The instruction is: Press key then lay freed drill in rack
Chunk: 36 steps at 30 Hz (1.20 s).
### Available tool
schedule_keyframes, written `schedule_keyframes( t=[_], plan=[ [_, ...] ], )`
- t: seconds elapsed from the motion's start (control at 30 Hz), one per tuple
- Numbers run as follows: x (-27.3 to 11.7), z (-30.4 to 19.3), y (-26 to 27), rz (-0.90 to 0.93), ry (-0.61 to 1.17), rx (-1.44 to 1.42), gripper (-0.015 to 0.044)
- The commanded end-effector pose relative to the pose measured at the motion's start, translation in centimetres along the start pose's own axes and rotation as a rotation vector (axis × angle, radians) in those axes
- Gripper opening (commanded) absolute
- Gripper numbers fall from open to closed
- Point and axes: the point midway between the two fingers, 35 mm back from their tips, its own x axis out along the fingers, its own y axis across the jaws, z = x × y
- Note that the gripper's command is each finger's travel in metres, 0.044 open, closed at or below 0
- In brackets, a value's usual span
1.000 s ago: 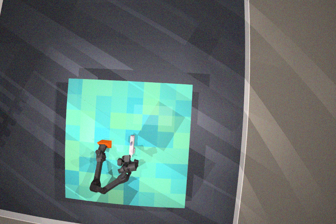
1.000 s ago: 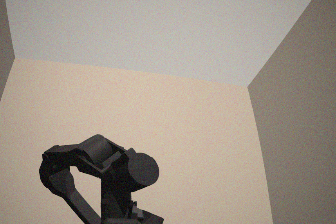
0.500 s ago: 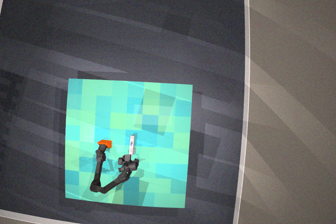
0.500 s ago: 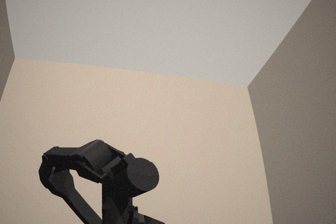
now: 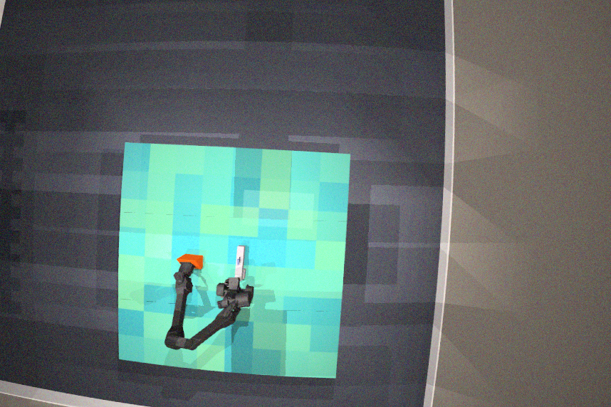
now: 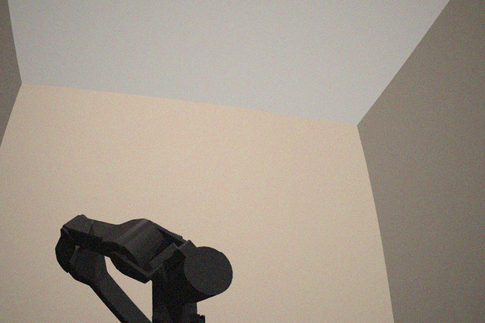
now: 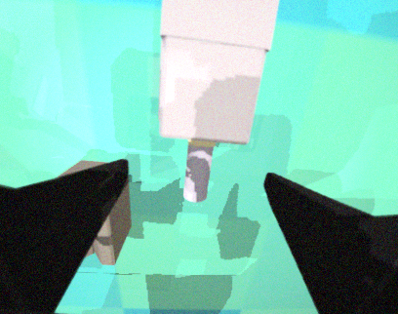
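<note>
A long white housing [image 5: 240,252] [image 7: 210,93] lies on the patterned mat. A small dark key [image 5: 238,260] shows on its top in the top view; it is outside the wrist view. The drill's silvery shank [image 7: 197,180] sticks out of the housing's near end, beside a thin yellow ring. My gripper [image 7: 198,173] is wide open and empty. Its fingertips stand left and right of the shank in the wrist view, touching nothing visible; their height above it is unclear. A grey-brown block [image 7: 119,229], perhaps the rack, is partly hidden behind the left finger.
The orange base piece [image 5: 190,260] of the arm stands left of the housing. The arm's elbow [image 5: 178,341] bends out toward the mat's front. The mat [image 5: 305,343] lies on a dark floor. The exterior view shows only arm links [image 6: 137,237] against walls.
</note>
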Motion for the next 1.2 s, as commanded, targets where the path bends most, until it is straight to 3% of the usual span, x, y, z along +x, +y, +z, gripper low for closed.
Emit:
schedule_keyframes(
  t=[0.0, 0.3, 0.83, 1.17],
  plan=[
    [0.77, 0.19, 0.12, 0.001, 0.005, -0.007, 0.044],
    [1.77, 0.41, 0.21, 0.001, 0.006, -0.007, 0.044],
    [1.46, 0.33, 0.12, 0.001, 0.002, 0.0, 0.002],
    [1.47, -0.11, 0.2, 0.001, 0.006, -0.007, 0.0]
  ],
)
